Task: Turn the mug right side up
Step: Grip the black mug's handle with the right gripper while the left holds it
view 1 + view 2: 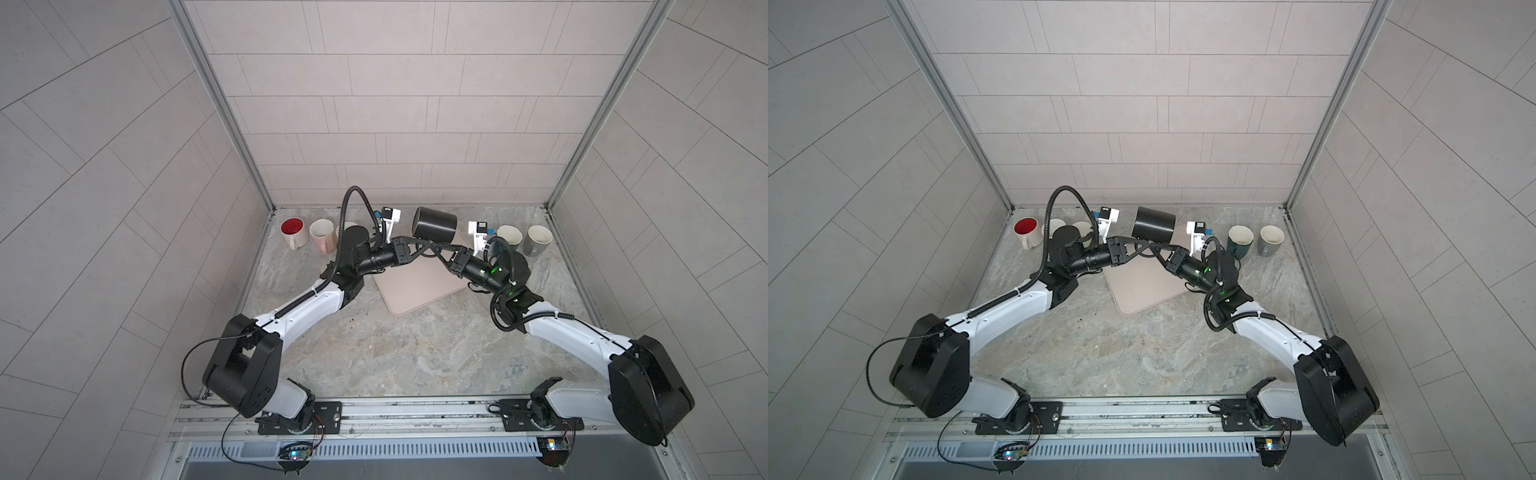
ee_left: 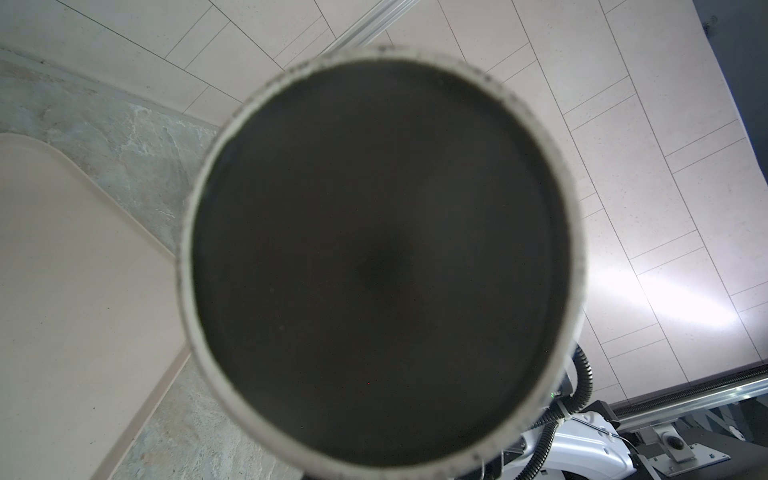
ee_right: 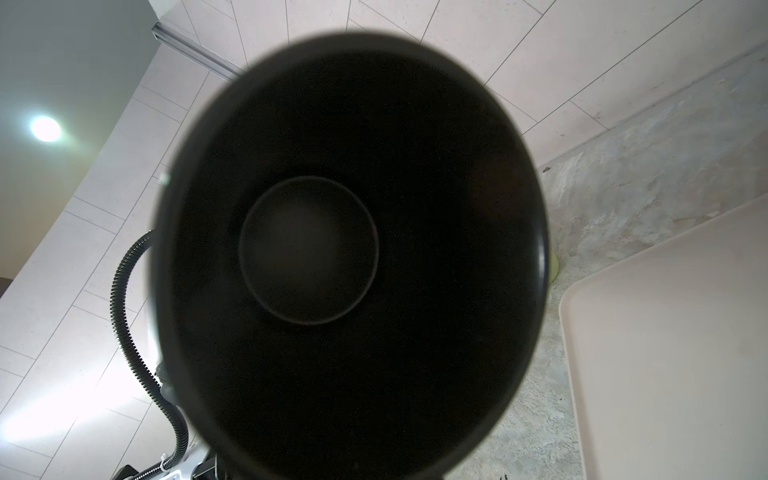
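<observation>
Black mug point(image 1: 434, 225) lies sideways aloft at twelve o'clock. My left claw point(image 1: 422, 245), clamped beneath, apparently carries it for righting. Whether my right claw point(image 1: 441, 249) grips, I cannot tell.

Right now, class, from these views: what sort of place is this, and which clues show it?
Probably a robot test cell staged as a kitchen: tiled walls, a stone-look counter with mugs along the back, and two arms bolted to a front rail.
</observation>
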### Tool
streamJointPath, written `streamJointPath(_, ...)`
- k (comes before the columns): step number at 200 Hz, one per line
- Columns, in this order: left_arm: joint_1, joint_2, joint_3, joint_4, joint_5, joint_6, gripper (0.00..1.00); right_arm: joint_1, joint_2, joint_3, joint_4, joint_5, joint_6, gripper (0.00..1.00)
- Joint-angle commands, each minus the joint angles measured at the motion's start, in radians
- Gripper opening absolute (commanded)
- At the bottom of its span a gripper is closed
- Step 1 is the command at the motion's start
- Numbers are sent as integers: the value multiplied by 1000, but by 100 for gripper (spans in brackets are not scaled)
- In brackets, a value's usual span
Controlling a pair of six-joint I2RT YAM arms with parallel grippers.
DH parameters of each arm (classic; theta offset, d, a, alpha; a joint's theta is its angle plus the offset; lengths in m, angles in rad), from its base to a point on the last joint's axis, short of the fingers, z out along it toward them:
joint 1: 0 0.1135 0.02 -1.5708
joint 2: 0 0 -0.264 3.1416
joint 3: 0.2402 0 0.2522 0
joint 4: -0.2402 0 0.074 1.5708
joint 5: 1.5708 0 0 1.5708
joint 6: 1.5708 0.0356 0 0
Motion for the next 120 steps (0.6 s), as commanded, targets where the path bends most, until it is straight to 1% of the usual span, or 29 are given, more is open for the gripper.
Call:
streamJointPath(1,-18,2,25,121,40,-27,0,15,-27,33,-2,5,-50,0)
streamJointPath(49,-19,-3,26,119,37,-27,0,30,-73,45,-104,50,-122,0)
streamJointPath(120,-23,-34,23,123,26,-35,1,62,-74,63,-96,93,-115,0)
